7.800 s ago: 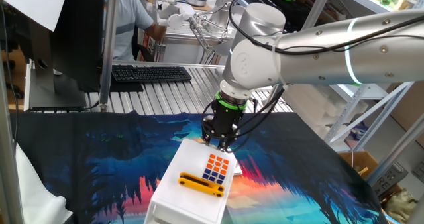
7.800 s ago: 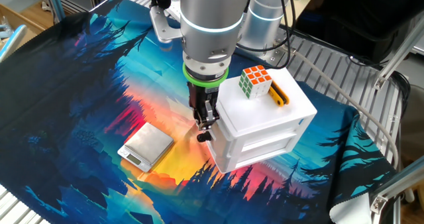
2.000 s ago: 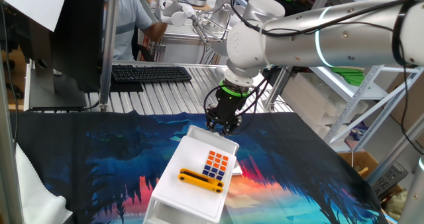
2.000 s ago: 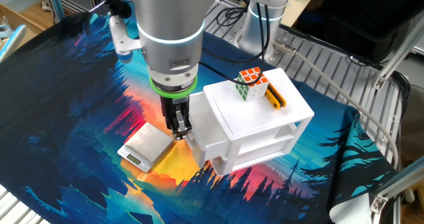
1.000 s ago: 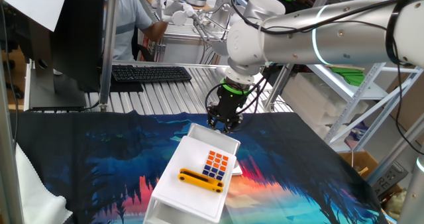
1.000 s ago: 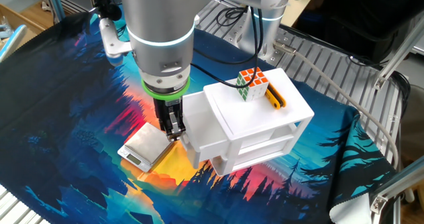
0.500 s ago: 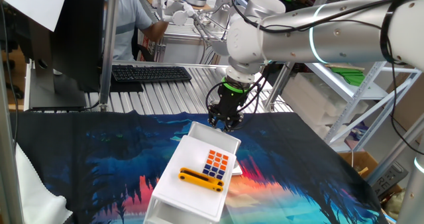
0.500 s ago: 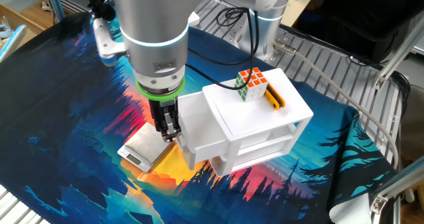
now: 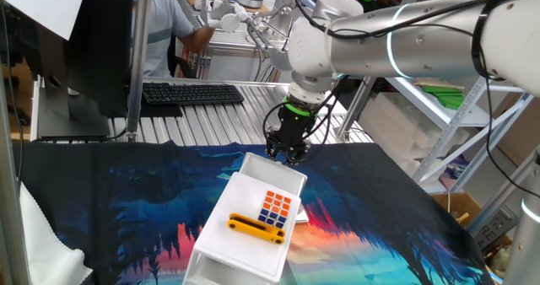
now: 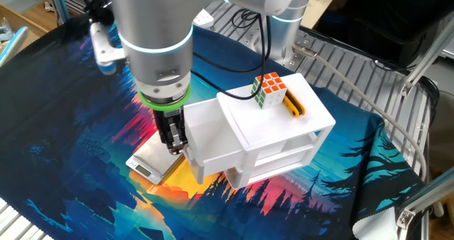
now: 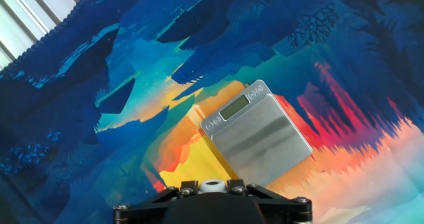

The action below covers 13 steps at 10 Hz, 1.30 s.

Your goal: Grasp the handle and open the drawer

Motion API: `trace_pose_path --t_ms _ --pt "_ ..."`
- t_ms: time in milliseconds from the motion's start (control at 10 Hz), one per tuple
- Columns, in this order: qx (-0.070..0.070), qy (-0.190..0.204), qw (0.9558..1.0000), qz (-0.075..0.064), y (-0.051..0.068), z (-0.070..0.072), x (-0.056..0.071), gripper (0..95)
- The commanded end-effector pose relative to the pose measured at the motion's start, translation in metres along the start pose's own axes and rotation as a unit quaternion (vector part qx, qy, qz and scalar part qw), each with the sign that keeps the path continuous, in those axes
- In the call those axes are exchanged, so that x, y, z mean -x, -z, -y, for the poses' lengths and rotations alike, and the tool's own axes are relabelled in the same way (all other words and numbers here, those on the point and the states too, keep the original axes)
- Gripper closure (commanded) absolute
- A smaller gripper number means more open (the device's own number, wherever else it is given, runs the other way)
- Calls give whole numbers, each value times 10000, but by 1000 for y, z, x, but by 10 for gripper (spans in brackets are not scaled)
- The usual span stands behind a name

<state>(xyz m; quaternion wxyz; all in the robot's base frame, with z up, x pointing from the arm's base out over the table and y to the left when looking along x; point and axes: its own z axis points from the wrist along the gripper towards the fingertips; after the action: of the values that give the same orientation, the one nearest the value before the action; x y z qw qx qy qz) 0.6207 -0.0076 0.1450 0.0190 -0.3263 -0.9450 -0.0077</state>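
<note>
The white cabinet (image 10: 284, 137) stands on the colourful mat. Its top drawer (image 10: 207, 135), a shallow white tray, is pulled partly out to the left. It also shows in one fixed view (image 9: 272, 176), behind the cabinet top (image 9: 245, 243). My gripper (image 10: 174, 146) points down at the drawer's outer end. It is shut on the small white handle knob (image 11: 211, 185), which sits between my fingers in the hand view. In one fixed view my gripper (image 9: 285, 155) is at the drawer's far edge.
An orange-and-blue tiled cube (image 10: 270, 89) and a yellow bar (image 10: 295, 103) lie on the cabinet top. A flat silver scale (image 10: 153, 162) lies on the mat right under my gripper; it also shows in the hand view (image 11: 258, 133). A keyboard (image 9: 192, 93) sits behind the mat.
My gripper has moved away from the cabinet with the handle in it. The drawer has slid further out. The cube and yellow bar have not moved.
</note>
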Motion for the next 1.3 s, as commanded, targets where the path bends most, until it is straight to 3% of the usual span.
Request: trace_pose_path --t_ms 100,1300 --pt "-5 2 10000 19 0 2 -1 950" --pt "-61 -180 9998 89 7 8 3 950"
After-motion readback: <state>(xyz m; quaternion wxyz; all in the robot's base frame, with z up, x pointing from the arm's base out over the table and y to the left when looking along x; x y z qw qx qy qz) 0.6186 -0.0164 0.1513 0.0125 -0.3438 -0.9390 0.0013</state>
